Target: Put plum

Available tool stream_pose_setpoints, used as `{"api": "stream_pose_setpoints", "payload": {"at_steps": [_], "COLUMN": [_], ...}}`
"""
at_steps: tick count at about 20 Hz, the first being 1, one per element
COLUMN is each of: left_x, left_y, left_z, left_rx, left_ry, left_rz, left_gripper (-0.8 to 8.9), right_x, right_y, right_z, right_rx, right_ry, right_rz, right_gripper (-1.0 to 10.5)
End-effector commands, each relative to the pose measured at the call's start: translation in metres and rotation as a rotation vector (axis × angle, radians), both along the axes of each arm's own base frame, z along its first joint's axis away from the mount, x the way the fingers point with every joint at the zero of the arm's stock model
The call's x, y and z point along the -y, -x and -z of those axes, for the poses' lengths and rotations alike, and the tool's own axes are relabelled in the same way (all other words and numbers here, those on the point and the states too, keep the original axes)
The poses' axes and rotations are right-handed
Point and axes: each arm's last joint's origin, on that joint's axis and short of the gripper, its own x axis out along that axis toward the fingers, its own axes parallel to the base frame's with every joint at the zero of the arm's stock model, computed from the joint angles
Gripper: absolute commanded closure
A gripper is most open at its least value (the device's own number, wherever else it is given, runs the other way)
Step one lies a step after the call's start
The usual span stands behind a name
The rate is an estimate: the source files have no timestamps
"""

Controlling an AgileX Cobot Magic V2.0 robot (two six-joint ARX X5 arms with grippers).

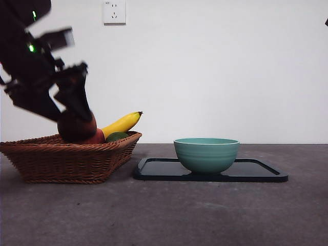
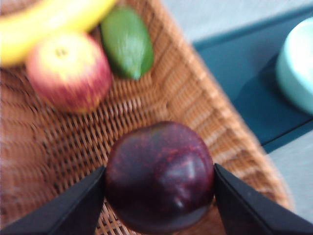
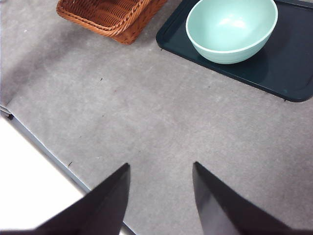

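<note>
You are looking at a staged test bench, not a kitchen: a bare white wall (image 1: 215,72) with one socket (image 1: 114,12) at 11 o'clock, and a plain grey tabletop (image 1: 169,210) with few props.

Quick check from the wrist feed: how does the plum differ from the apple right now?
The plum is dark purple-maroon, nearly black; the apple is red with a yellow patch. The plum is clamped between the left claw's jaws, over the wicker basket; the apple lies loose in the basket beside the banana and the green fruit. Both are round and glossy, of similar build.
</note>
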Motion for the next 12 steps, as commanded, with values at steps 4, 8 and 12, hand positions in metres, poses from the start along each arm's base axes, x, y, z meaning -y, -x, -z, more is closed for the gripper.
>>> {"api": "stream_pose_setpoints", "payload": {"at_steps": [4, 8, 12], "left_x": [0.001, 0.0, -0.001], "left_y": [-0.021, -0.025, -0.027], "left_z": [0.023, 0.03, 0.035], "left_rx": [0.003, 0.004, -0.008], "left_ry": [-0.025, -0.043, -0.056], "left_rz": [-0.021, -0.012, -0.007], "left_gripper": [5.15, 5.15, 5.15], "right_x": [-0.001, -0.001, -0.001], "right_y": [0.0, 0.0, 0.0], "right_z": [-0.001, -0.001, -0.001], "right_rx": [-0.004, -0.005, -0.004], "right_ry": [-0.004, -0.004, -0.004], "right_rz": [-0.001, 0.0, 0.0], "right_gripper": [7.4, 7.4, 7.4]}}
